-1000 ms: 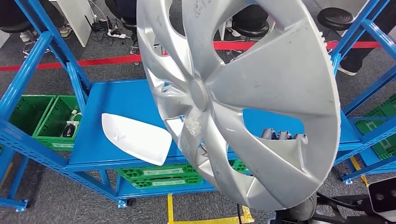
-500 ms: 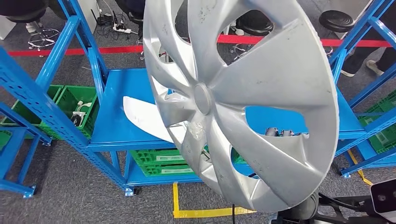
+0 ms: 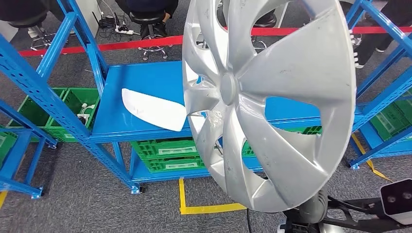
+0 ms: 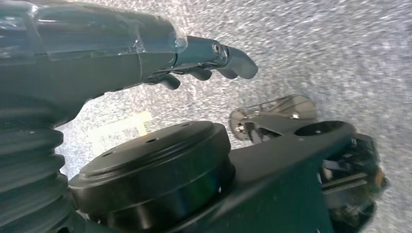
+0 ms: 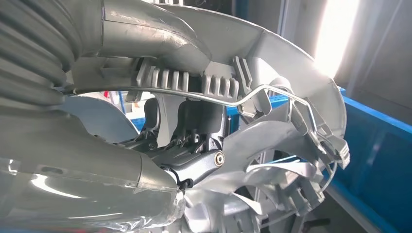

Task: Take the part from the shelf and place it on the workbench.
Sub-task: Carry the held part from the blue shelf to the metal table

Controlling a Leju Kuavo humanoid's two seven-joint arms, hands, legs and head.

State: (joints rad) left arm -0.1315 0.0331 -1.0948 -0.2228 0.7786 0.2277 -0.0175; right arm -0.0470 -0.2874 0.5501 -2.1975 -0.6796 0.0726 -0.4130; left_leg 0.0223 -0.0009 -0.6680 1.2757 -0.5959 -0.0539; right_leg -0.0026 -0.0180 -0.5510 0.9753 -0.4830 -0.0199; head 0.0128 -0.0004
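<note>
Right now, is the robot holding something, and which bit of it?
The right hand grips the silver wheel cover at its rim. The left hand holds nothing.

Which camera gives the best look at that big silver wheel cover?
The head view: the wheel cover shows nearly its whole spoked front. The right wrist view shows its ribbed back rim, gripped by the right hand. The left wrist view faces the floor.

- The silver spoked plastic wheel cover [image 3: 272,102] I hold runs past the head view's top edge.
- It hides much of the blue metal shelf [image 3: 141,85].
- My right hand [image 5: 160,131] is partly buried among its ribs.
</note>
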